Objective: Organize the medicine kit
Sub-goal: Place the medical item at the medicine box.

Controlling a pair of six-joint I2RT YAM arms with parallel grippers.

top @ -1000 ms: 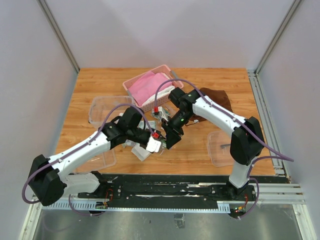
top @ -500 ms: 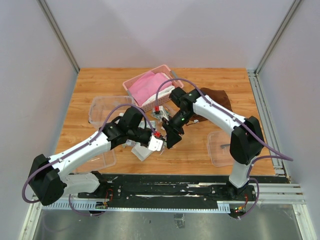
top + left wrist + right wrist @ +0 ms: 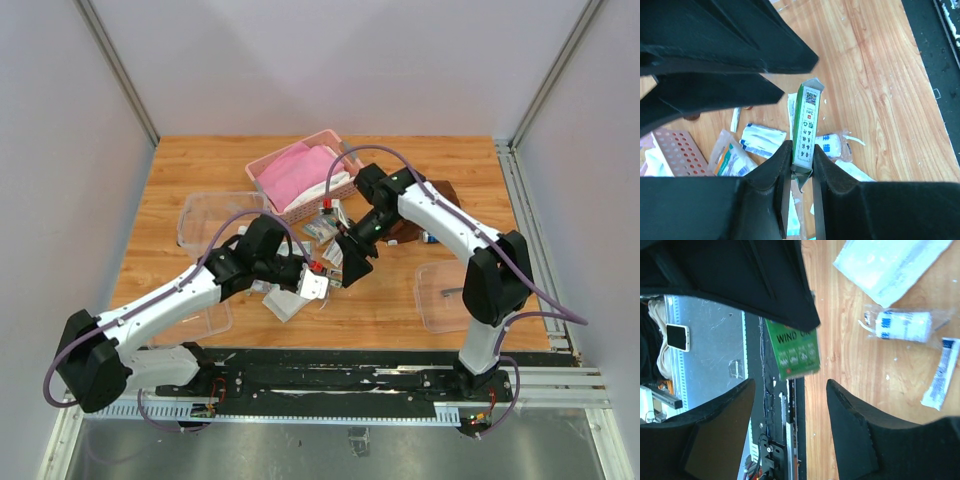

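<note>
Status: early stage. The left gripper (image 3: 799,165) has its fingers closed narrowly on one end of a green-and-white medicine carton (image 3: 807,125) over the middle of the tabletop (image 3: 200,165). The right gripper (image 3: 789,390) has its fingers spread wide beside the carton and holds nothing. Loose packets (image 3: 760,137) lie scattered below, and the clear kit box (image 3: 215,215) at far left and its lid (image 3: 445,295) at near right sit well apart, so filling and closing appear outstanding.

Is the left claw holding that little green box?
Yes, the left claw pinches the green box between its two fingers.
</note>
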